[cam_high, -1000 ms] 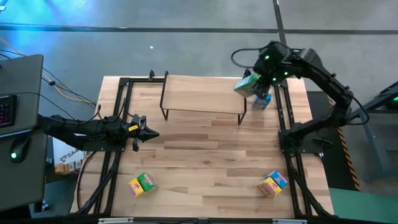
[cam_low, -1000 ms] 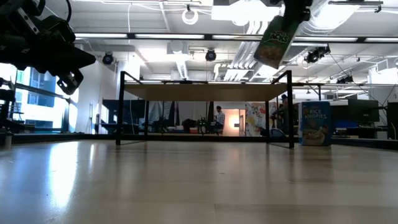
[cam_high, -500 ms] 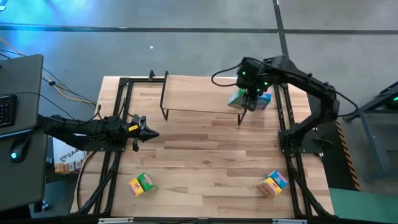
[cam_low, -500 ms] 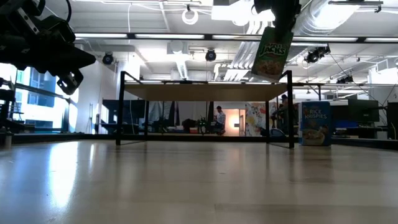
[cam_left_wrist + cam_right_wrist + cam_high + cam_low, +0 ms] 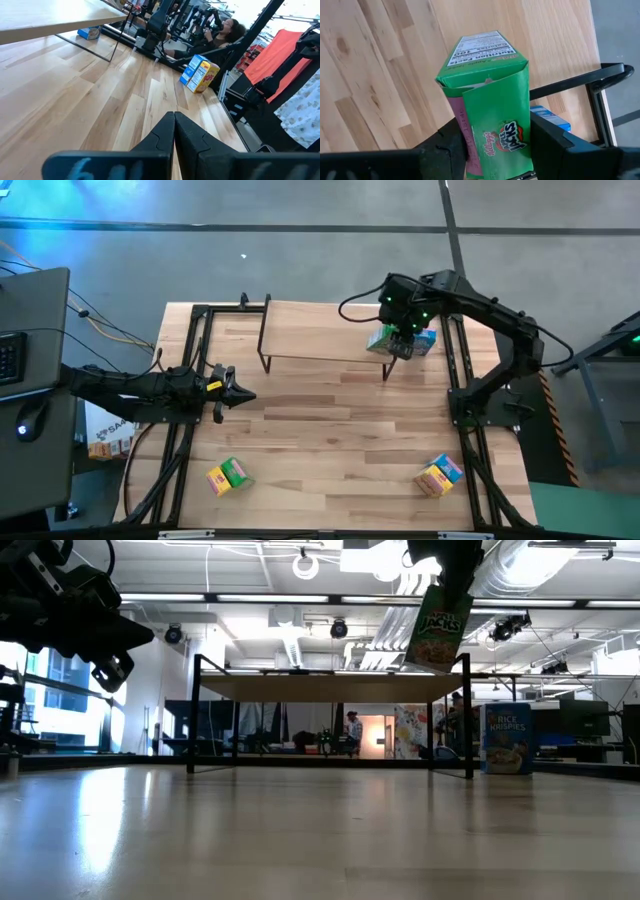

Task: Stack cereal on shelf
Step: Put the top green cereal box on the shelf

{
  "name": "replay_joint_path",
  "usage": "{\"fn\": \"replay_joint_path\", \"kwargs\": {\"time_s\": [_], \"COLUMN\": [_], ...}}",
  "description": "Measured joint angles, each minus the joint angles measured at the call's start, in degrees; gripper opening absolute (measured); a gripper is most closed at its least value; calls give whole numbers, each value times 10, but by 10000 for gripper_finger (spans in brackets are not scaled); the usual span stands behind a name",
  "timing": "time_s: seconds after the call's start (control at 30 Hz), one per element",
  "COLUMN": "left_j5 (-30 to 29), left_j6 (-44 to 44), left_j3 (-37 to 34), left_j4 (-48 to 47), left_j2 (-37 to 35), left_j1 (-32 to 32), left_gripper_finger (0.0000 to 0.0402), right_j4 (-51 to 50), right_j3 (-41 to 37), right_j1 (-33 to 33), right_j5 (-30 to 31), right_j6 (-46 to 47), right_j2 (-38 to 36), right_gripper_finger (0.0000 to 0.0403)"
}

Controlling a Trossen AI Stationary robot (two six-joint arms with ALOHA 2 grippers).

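Observation:
My right gripper point(image 5: 398, 345) is shut on a green cereal box point(image 5: 490, 100), which it holds in the air over the right end of the shelf point(image 5: 325, 332). In the low view the green box point(image 5: 438, 628) hangs just above the shelf's plank top point(image 5: 330, 687). A blue box point(image 5: 507, 738) stands on the table beside the shelf's right legs. My left gripper point(image 5: 238, 393) is shut and waits above the table's left side, touching nothing. My right gripper pinches the green box between its two fingers point(image 5: 445, 145), at the box's top end point(image 5: 470, 150), one finger on each of two opposite sides. The fingers come from above, pointing down. The box is lifted clear and hangs below them, slightly tilted, bottom end point(image 5: 482, 52) toward the shelf.
A yellow and green pair of boxes point(image 5: 228, 476) lies near the table's near left corner. A yellow and blue pair point(image 5: 440, 475) lies near the near right corner. Black frame rails point(image 5: 185, 380) run along both table sides. A person point(image 5: 231, 29) sits beyond the table.
My right gripper carried the green box down and toward the table's near edge and left, from beyond the shelf's right end to over it. The box tipped closer to upright. For the last half second it has hardly moved.

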Motion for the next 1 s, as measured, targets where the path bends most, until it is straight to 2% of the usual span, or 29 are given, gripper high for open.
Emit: {"fn": "replay_joint_path", "kwargs": {"time_s": [0.3,0.7,1.0], "left_j5": [0,0,0], "left_j6": [0,0,0], "left_j3": [0,0,0], "left_j4": [0,0,0], "left_j2": [0,0,0], "left_j1": [0,0,0], "left_gripper_finger": [3,3,3], "right_j4": [5,17,21], "right_j3": [0,0,0], "right_j1": [0,0,-7], "right_j5": [-7,-17,-15], "right_j6": [-9,-25,-29], "right_j2": [0,8,8], "right_gripper_finger": [157,222,225]}}
